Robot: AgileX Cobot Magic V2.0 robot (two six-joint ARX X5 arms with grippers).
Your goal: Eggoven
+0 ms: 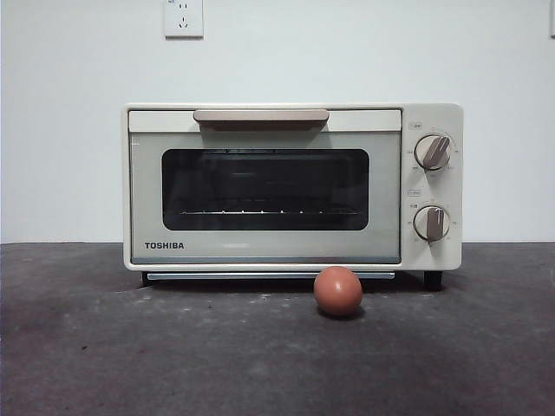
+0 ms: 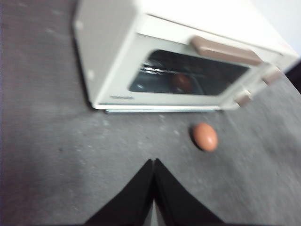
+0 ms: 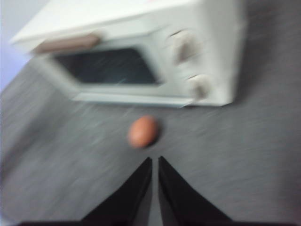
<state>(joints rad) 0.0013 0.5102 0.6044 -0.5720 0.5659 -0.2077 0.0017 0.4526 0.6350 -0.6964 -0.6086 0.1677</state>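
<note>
A small orange-brown egg (image 1: 338,291) lies on the dark table just in front of the cream TOSHIBA toaster oven (image 1: 264,251). The oven door is closed, with its beige handle (image 1: 261,115) at the top and two knobs (image 1: 433,152) on the right. The egg (image 2: 205,136) and oven (image 2: 117,61) also show in the left wrist view, ahead of my shut, empty left gripper (image 2: 154,162). In the blurred right wrist view my right gripper (image 3: 155,160) is shut and empty, a short way from the egg (image 3: 142,132), with the oven (image 3: 211,70) behind it. Neither gripper shows in the front view.
The dark grey table (image 1: 130,355) stretches around the oven. A white wall with a power socket (image 1: 183,17) stands behind the oven.
</note>
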